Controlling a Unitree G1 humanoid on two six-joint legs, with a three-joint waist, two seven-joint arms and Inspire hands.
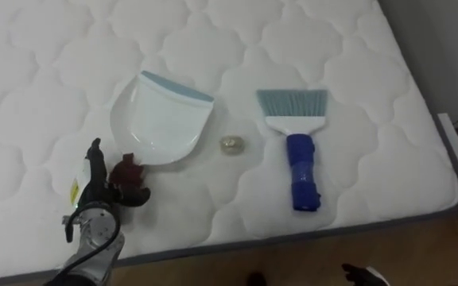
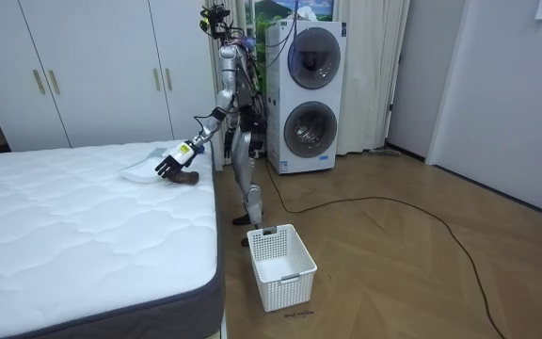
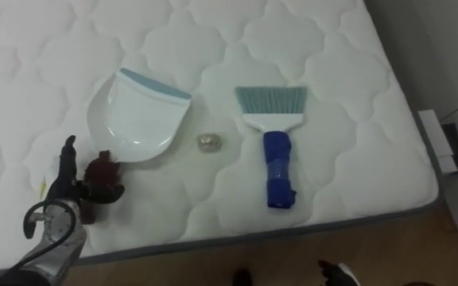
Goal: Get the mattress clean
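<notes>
White plastic dustpan (image 1: 161,119), near left: likely light, stiff, slippery. Left hand (image 1: 94,191) is open beside its dark red handle (image 1: 127,169), seemingly the best hold.

White dustpan (image 1: 161,119) with a pale blue lip lies flat on the bed (image 1: 356,63), just beyond the left hand (image 1: 94,195). The hand's fingers are open beside the dark red lump (image 1: 127,171) at the pan's near edge. A small pale scrap (image 1: 232,144) sits further right, then the blue-handled brush (image 1: 296,147), bristles pointing away.
</notes>
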